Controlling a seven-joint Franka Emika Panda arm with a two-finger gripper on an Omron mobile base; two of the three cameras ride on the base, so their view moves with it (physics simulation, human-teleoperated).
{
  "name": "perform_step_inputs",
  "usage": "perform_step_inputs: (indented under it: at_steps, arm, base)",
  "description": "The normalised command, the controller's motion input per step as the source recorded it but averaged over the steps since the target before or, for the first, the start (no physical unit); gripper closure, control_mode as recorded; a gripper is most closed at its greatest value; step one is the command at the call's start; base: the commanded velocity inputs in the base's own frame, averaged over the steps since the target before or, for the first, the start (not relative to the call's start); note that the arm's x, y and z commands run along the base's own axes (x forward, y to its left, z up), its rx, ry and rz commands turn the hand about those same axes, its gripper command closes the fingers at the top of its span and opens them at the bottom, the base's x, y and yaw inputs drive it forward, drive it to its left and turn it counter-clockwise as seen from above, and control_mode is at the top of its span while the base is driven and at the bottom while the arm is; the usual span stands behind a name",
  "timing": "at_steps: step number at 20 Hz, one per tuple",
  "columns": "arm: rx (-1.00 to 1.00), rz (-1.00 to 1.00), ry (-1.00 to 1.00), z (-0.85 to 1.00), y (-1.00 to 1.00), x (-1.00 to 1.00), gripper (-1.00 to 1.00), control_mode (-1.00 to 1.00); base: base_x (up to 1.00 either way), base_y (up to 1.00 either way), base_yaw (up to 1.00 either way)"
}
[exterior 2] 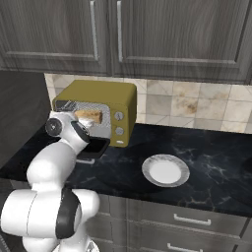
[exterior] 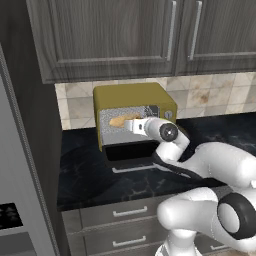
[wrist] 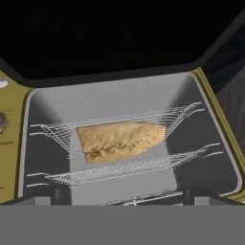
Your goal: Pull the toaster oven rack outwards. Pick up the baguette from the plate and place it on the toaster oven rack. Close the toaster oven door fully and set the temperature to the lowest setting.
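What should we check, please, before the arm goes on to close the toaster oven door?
1. Baguette lies on the toaster oven rack inside the toaster oven: ok.
2. Plate on the counter holds no bread: ok.
3. Gripper open, holding nothing: ok.
4. Toaster oven door folded down, open, not yet closed: not ok.
5. Rack pushed in far enough for the door to shut: cannot tell.
6. Temperature knob at lowest setting: cannot tell.
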Motion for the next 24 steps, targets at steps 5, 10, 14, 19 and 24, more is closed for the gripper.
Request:
perform_step_inputs:
  at_steps: [5, 10, 14, 19, 24]
  arm:
    - [0.0, 0.0, 0.11, 1.0, -0.02, -0.22, -1.0, -1.0]
    - [0.0, 0.0, 0.15, 0.98, -0.17, -0.28, -1.0, -1.0]
    - [0.0, -0.03, 0.13, 0.45, -0.26, -0.26, -1.0, -1.0]
    - [0.03, -0.08, 0.02, 0.01, -0.41, -0.41, -1.0, -1.0]
    - [0.03, -0.05, 0.0, -0.09, -0.27, -0.52, -1.0, -1.0]
  base:
    - [0.0, 0.0, 0.0]
    - [0.0, 0.0, 0.0]
    - [0.0, 0.0, 0.0]
    - [0.0, 0.0, 0.0]
    - [0.0, 0.0, 0.0]
